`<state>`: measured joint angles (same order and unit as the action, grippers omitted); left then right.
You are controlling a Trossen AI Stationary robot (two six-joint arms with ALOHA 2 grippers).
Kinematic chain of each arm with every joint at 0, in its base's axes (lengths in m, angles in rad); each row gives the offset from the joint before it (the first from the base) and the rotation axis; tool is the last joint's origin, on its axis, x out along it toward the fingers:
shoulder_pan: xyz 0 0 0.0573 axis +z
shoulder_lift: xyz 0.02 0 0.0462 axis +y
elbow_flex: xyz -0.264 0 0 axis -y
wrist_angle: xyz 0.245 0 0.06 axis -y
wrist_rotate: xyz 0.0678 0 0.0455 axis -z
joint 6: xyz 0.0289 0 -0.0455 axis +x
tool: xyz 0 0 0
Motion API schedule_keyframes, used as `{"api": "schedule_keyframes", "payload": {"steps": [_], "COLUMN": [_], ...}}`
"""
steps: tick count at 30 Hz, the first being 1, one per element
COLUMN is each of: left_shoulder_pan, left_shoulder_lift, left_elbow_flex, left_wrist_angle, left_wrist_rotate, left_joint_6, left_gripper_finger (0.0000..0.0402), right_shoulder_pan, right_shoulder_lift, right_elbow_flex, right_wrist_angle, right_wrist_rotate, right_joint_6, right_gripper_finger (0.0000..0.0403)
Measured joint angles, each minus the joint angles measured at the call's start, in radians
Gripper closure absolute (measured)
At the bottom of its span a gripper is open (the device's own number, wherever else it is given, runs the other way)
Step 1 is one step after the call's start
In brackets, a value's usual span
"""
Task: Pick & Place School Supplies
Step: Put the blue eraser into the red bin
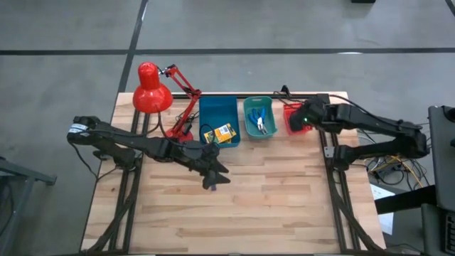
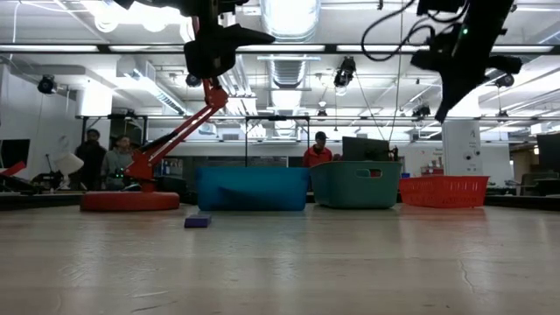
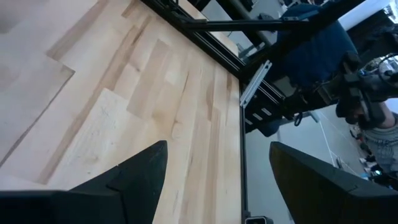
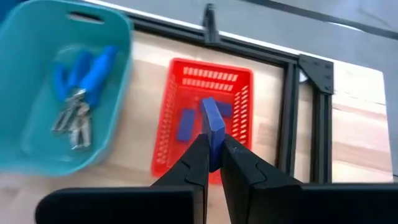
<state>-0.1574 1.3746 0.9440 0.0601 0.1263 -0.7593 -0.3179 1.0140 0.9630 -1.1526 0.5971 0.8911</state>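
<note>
My right gripper (image 4: 214, 140) hovers over the red basket (image 4: 166, 140) at the table's far right, shut on a purple block (image 4: 212, 119). Two more purple blocks (image 4: 185, 125) lie in that basket. Another purple block (image 2: 198, 221) lies flat on the table, about under my left gripper (image 1: 215, 173). My left gripper (image 3: 219, 145) hangs open above the table's middle with nothing between its fingers. Blue-handled metal tools (image 4: 81, 93) lie in the teal bin (image 1: 248, 128). Yellow-and-green crayon boxes (image 1: 220, 134) lie in the blue bin (image 1: 213, 110). My right gripper pinches the purple block between its two fingers (image 4: 198, 155), which come from above and point down. They hold its upper end (image 4: 214, 137), and the rest sticks out below the fingertips. The block is on edge, lifted clear above the red basket.
A red desk lamp (image 1: 151, 91) stands at the table's far left, its base (image 2: 129, 200) next to the blue bin. The three bins sit in a row along the far edge. Bare wood stretches over the near half (image 1: 270, 206). People stand in the room behind (image 2: 318, 150).
</note>
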Motion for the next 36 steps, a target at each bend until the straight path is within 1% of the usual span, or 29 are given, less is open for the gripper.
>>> {"api": "schedule_keyframes", "payload": {"steps": [3, 8, 10, 14, 19, 25, 31, 36], "left_shoulder_pan": [0.000, 0.000, -0.001, -0.001, -0.001, 0.001, 0.000, 0.000], "left_shoulder_lift": [0.000, 0.000, 0.000, 0.000, 0.000, 0.000, 0.000, 0.000], "left_elbow_flex": [0.000, 0.000, 0.000, 0.000, 0.000, 0.000, 0.000, 0.000], "left_wrist_angle": [0.000, 0.000, 0.000, 0.000, 0.000, 0.000, 0.000, 0.000], "left_wrist_rotate": [-0.019, -0.024, -0.024, -0.023, -0.023, -0.024, -0.024, -0.024], "left_joint_6": [0.001, 0.023, 0.024, 0.024, 0.026, 0.045, 0.046, 0.047], "left_gripper_finger": [0.0115, 0.0115, 0.0115, 0.0115, 0.0115, 0.0115, 0.0115, 0.0115], "right_shoulder_pan": [-0.076, -0.181, -0.211, -0.260, -0.281, -0.280, -0.281, -0.281], "right_shoulder_lift": [0.002, 0.002, 0.002, 0.002, 0.004, 0.004, 0.004, 0.004], "right_elbow_flex": [-0.039, -0.123, -0.168, -0.251, -0.334, -0.418, -0.459, -0.468], "right_wrist_angle": [0.053, 0.224, 0.301, 0.381, 0.407, 0.508, 0.561, 0.563], "right_wrist_rotate": [-0.027, -0.149, -0.183, -0.211, -0.209, -0.214, -0.214, -0.214], "right_joint_6": [-0.052, -0.138, -0.165, -0.166, -0.160, -0.135, -0.133, -0.132], "right_gripper_finger": [0.0383, 0.0383, 0.0383, 0.0383, 0.0381, 0.0376, 0.0374, 0.0366]}}
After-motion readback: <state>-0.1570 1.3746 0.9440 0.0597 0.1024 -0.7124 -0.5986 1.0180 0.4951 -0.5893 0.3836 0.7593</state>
